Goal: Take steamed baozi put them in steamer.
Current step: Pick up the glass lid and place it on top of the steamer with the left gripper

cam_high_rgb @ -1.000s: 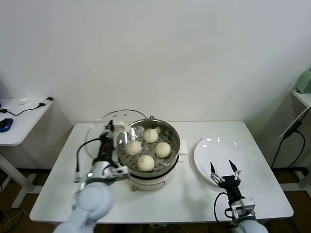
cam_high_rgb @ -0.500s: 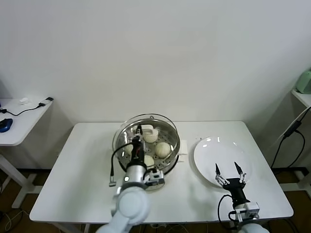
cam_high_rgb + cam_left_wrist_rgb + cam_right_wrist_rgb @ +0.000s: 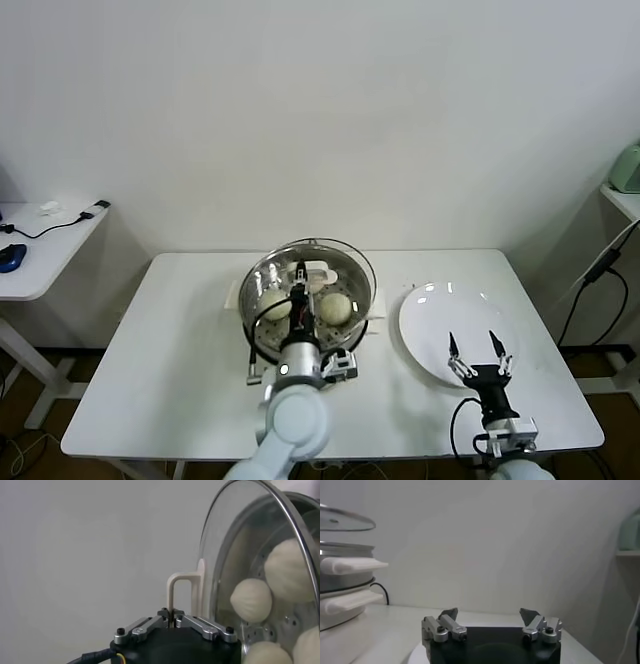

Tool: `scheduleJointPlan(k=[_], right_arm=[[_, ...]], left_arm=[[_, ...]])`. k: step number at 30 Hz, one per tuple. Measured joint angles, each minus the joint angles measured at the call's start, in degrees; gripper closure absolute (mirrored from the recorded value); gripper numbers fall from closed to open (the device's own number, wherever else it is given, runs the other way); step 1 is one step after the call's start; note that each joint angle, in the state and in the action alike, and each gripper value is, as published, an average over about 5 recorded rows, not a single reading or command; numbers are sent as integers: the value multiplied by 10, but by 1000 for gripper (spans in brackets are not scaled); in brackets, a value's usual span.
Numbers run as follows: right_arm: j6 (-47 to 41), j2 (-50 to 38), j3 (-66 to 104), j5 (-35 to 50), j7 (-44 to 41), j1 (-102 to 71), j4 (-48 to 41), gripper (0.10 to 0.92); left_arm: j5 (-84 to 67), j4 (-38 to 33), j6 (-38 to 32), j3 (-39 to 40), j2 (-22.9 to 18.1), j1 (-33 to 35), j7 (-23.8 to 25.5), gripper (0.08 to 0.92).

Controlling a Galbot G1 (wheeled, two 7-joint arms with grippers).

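Cream-white domed baozi (image 3: 336,308) sit on the perforated tray inside the shiny steamer (image 3: 352,330)

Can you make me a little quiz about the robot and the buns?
1. True or false: the left gripper is shut on the glass lid's white handle.
2. Where are the baozi? A) on the white plate B) in the steamer C) on the table
3. Fill in: the right gripper hovers over the plate with its jaws ____.

Key: 1 true; 2 B; 3 open.
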Motion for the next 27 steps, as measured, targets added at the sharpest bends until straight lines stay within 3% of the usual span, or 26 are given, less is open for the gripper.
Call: scheduleJointPlan(k=[22,27], right_arm=[[26,7,0,-14,12,5,-8,203],[27,7,0,-16,11,3,-8,203]], left_arm=[[5,45,-1,-8,-2,-2,-19,870],[6,45,-2,-8,0,-1,-18,791]])
